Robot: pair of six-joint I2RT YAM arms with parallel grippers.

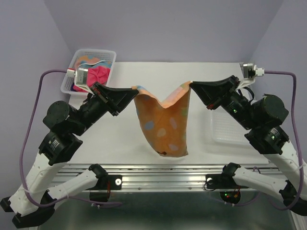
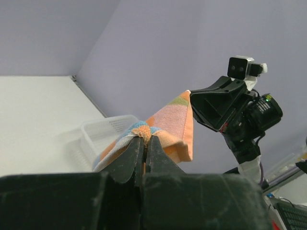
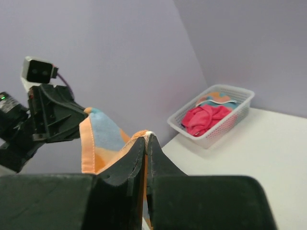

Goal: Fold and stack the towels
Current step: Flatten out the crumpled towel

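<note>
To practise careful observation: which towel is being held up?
The orange dotted towel, hanging between the left gripper and right gripper, each shut on a top corner; the pink towel and the rest lie bunched in the basket.

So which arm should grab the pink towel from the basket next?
Probably left. The basket with the pink towel sits on the left side, just beyond the left fingers. It must first let go of the orange towel, which both arms hold.
</note>
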